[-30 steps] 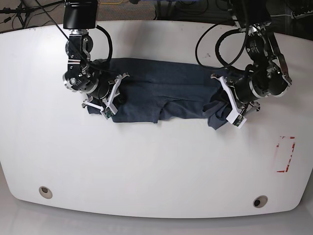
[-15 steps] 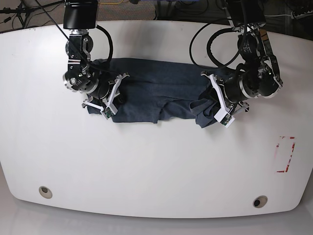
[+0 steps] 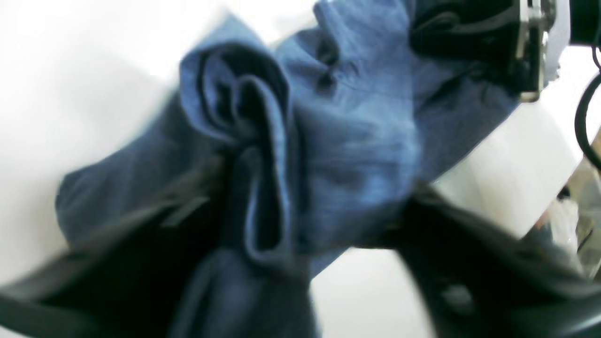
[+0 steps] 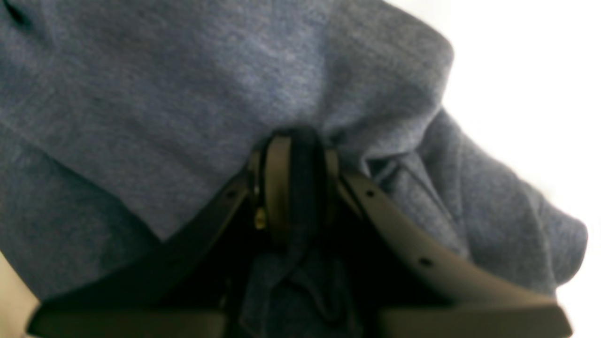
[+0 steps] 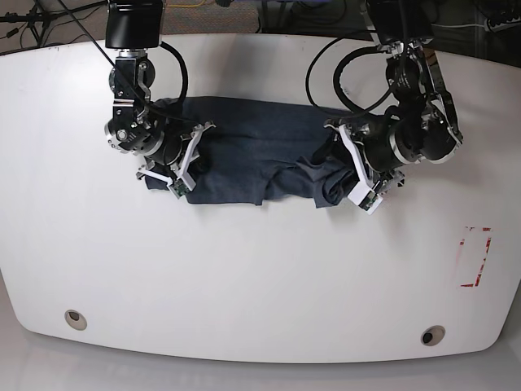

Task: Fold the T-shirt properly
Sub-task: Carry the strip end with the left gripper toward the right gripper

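T-shirt, navy, lying in a long band across the far half of the white table, one end bunched into rolls beside the left gripper, fingers there apart, cloth apparently just freed; right gripper clamped on the opposite end. Mid-fold, end being brought inward. Next, by the look of it: flattening the bunched cloth before another fold
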You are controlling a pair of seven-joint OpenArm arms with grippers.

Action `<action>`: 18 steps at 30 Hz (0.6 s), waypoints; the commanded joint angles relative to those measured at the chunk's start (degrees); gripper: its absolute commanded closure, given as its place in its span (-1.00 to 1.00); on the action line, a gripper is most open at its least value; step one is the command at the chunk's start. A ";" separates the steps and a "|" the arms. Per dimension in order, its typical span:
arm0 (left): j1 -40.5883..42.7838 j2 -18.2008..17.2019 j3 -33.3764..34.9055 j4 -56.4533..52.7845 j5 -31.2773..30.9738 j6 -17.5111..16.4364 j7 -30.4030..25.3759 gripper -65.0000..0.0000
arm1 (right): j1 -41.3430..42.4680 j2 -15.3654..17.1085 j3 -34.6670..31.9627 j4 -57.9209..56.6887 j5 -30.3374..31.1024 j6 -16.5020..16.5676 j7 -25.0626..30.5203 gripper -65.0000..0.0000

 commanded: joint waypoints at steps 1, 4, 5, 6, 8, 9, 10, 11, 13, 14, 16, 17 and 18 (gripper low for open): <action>-1.16 3.09 0.27 0.93 -1.72 0.19 -0.94 -0.18 | 0.28 0.19 -0.07 0.35 -0.62 0.34 -0.96 0.71; -1.43 5.01 1.15 1.11 -1.81 0.19 0.64 -0.17 | 0.28 0.19 -0.07 0.35 -0.62 0.34 -0.96 0.71; -2.04 5.01 1.41 1.37 -1.90 0.10 1.35 -0.17 | 0.28 0.19 -0.07 0.35 -0.62 0.34 -0.96 0.71; -2.39 5.01 1.59 1.37 -2.25 0.10 1.83 -0.17 | 0.28 0.19 -0.07 0.35 -0.62 0.34 -0.96 0.71; -3.80 5.01 1.68 1.46 -4.89 0.01 1.83 -0.17 | 0.36 0.10 -0.07 0.35 -0.62 0.34 -0.96 0.71; -4.15 5.01 1.59 1.46 -7.08 0.01 1.83 -0.17 | 0.36 0.10 -0.07 0.35 -0.62 0.34 -0.96 0.71; -4.41 5.01 1.50 1.37 -9.19 0.01 1.83 -0.17 | 0.36 0.10 -0.07 0.35 -0.62 0.34 -0.96 0.71; -4.41 4.93 1.41 1.29 -11.74 0.01 1.83 -0.17 | 0.36 0.10 -0.07 0.35 -0.62 0.34 -0.96 0.71; -4.68 3.00 0.45 1.20 -15.17 0.36 1.83 -0.17 | 0.36 0.10 -0.07 0.35 -0.62 0.34 -0.96 0.71; -4.68 1.86 -0.52 1.02 -16.67 0.36 1.83 -0.17 | 0.36 0.10 -0.07 0.35 -0.62 0.34 -0.96 0.71; -5.03 -0.08 -2.10 0.93 -18.51 0.45 1.83 -0.17 | 0.28 0.10 -0.07 0.44 -0.62 0.34 -0.96 0.71; -5.21 -0.43 -2.46 0.93 -18.69 0.45 1.83 -0.17 | 0.28 0.10 -0.07 0.44 -0.62 0.34 -0.96 0.71; -5.73 -1.22 -3.16 0.93 -19.04 0.45 1.83 -0.17 | 0.28 0.10 -0.07 0.44 -0.62 0.34 -0.96 0.71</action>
